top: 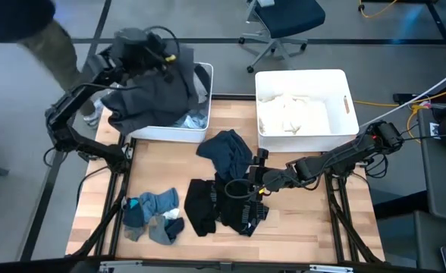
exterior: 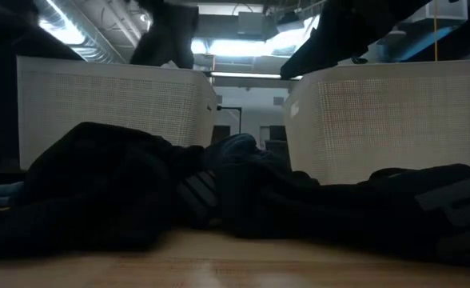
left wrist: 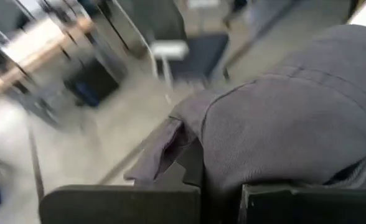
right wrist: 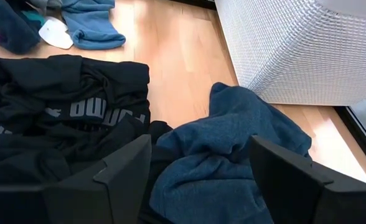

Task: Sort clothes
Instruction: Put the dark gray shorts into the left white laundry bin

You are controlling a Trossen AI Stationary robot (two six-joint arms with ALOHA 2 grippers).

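Observation:
My left gripper (top: 149,51) is raised over the far side of the left white bin (top: 205,79) and is shut on a dark grey garment (top: 151,95). My right gripper (top: 249,184) is well above the table's middle and open. In the right wrist view its fingers stand on either side of a bunched teal-blue garment (right wrist: 223,158); they do not touch it. A black printed garment (right wrist: 65,106) lies on the table next to the teal one. Small grey-blue socks (top: 153,214) lie near the front left. My left gripper pinches a thin fold of the dark grey garment (left wrist: 211,165) between its two fingers. The garment hangs below the gripper, slack. Its lower part (top: 143,114) lies across the left bin and over the bin's left rim.
The right white bin (top: 349,97) at the far right holds white clothes (top: 291,114). A pale garment (top: 195,119) lies in the left bin. A person's leg (top: 52,45) is beyond the table's far left corner. An office chair (top: 284,19) stands behind the table.

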